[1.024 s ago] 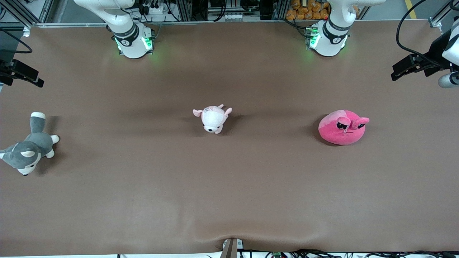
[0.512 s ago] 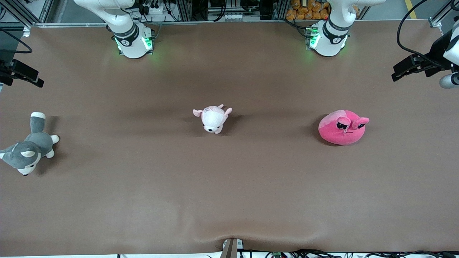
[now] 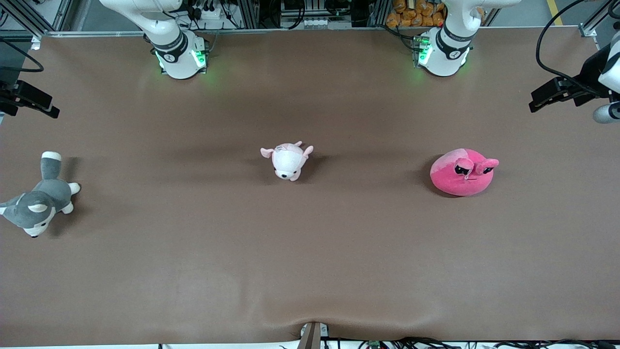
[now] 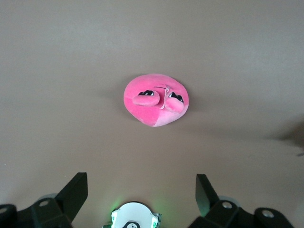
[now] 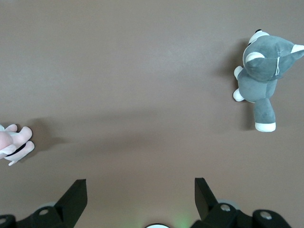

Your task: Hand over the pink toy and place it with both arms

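I see the pink toy flat on the table toward the left arm's end, untouched, face toward the front camera. In the left wrist view it sits centred ahead of the gap between my left gripper jaws, well below them. Jaws spread wide, nothing held; that gripper hangs high over the table's left-arm end.

My right gripper waits, jaws wide and empty, high over the right arm's end. The grey-and-white plush dog is off to one side of its jaws, and only an edge of the pale pink-and-white plush animal shows at the other side, near mid-table.

Risks, as I judge them: the toy is round and soft, so a shallow pinch could slip or catch just an ear. Handover could drop it if release comes too soon. Right arm could go for the wrong plush.

Versus a second ago: toys unmoved, right gripper unmoved, left gripper shifted slightly.
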`<state>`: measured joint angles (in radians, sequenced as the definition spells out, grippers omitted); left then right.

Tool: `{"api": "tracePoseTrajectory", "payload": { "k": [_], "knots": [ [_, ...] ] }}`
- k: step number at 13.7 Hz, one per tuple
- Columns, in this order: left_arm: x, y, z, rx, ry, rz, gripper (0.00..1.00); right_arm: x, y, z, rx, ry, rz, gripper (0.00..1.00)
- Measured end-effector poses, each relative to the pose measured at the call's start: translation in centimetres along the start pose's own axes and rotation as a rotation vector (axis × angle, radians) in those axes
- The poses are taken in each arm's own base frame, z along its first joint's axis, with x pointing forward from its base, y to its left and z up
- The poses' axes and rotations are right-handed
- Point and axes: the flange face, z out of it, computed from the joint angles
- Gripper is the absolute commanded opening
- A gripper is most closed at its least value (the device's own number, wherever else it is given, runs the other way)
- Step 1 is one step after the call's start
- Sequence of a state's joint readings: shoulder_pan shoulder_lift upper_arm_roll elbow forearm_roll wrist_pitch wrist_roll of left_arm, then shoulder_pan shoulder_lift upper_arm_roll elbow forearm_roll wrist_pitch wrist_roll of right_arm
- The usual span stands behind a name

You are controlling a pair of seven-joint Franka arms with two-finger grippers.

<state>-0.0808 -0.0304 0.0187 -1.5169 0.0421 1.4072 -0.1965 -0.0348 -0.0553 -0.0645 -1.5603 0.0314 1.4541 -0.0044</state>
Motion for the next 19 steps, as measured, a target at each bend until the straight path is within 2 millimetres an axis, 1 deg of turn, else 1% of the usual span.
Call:
{"api": "tracePoseTrajectory", "payload": {
  "k": [3, 5, 13, 19],
  "knots": [
    [0.3, -1.2, 0.1, -0.002, -0.002, -0.023, 1.00, 0.0, -0.1, 0.0, 0.000, 0.000, -0.001, 1.00],
    [0.4, -1.6, 0.1, -0.002, -0.002, -0.033, 1.00, 0.0, -0.1, 0.0, 0.000, 0.000, -0.001, 1.00],
    [0.5, -1.7, 0.4, -0.001, -0.006, -0.119, 1.00, 0.0, -0.2, 0.0, 0.001, 0.000, -0.004, 1.00],
    [0.9, -2.7, 0.8, 0.000, -0.015, -0.178, 1.00, 0.0, -0.3, 0.0, 0.001, 0.000, -0.005, 1.00]
  ]
}}
